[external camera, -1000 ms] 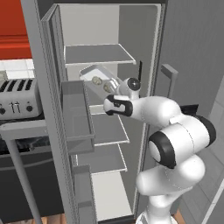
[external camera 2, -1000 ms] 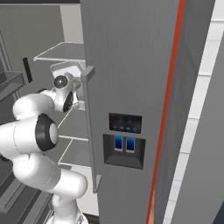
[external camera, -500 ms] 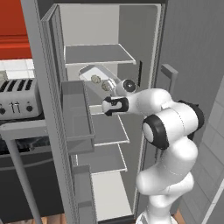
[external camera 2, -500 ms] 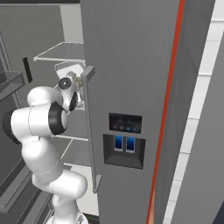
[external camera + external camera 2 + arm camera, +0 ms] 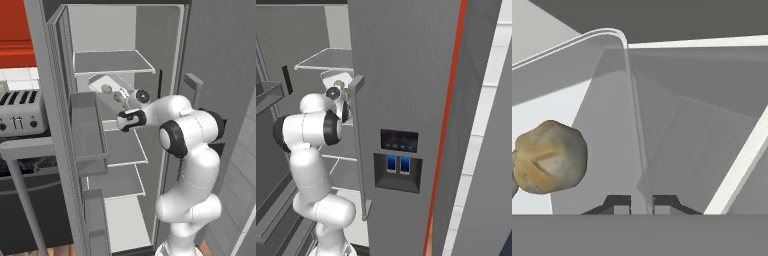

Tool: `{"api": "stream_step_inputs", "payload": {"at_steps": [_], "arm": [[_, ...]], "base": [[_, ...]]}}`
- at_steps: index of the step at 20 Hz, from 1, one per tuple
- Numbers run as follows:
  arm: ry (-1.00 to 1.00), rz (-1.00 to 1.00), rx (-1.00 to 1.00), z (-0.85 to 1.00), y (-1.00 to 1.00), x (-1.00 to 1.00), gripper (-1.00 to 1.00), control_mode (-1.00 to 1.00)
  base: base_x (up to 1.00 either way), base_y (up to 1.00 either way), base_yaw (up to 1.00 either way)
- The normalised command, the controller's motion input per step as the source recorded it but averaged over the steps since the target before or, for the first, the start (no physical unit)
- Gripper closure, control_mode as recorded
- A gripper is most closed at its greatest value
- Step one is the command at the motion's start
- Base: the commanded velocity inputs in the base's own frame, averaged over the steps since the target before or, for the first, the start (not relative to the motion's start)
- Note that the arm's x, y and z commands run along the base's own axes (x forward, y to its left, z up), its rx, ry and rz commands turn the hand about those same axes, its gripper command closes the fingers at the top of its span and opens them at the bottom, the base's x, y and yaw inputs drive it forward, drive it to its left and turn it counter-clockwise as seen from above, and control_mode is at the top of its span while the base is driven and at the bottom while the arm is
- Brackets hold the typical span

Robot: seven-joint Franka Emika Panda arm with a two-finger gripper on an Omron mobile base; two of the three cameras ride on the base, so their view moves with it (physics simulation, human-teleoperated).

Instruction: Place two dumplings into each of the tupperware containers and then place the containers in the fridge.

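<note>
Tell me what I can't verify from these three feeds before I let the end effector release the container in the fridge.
- Second container: no view settles whether it is already in the fridge.
- Dumplings in the held container: hand view cuts one off at its left edge; left base view shows them too small to be sure of the count.
- End effector: tips barely visible in hand view; in right base view the fridge door handle partly hides it.

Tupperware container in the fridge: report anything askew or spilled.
The tupperware container hangs tilted above the fridge shelf, pinched by its rim between the fingers. Two dumplings remain inside; nothing spilled.
</note>
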Motion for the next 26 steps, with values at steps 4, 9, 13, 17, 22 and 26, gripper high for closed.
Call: {"api": "stream_step_inputs", "payload": {"at_steps": [4,9,13,17,22,26], "arm": [[0.10,-0.01,0.00,0.00,0.21,0.35,1.00,-1.00],[0.03,-0.01,0.00,-0.08,0.16,0.29,1.00,-1.00],[0.00,0.00,0.00,-0.24,0.04,0.32,1.00,-1.00],[0.00,0.00,0.00,-0.29,0.00,0.19,1.00,-1.00],[0.00,0.00,0.00,-0.22,0.00,0.27,1.00,-1.00],[0.00,0.00,0.00,-0.12,0.00,0.30,1.00,-1.00]], "base": [[0.00,0.00,0.00],[0.00,0.00,0.00],[0.00,0.00,0.00],[0.00,0.00,0.00],[0.00,0.00,0.00],[0.00,0.00,0.00]]}}
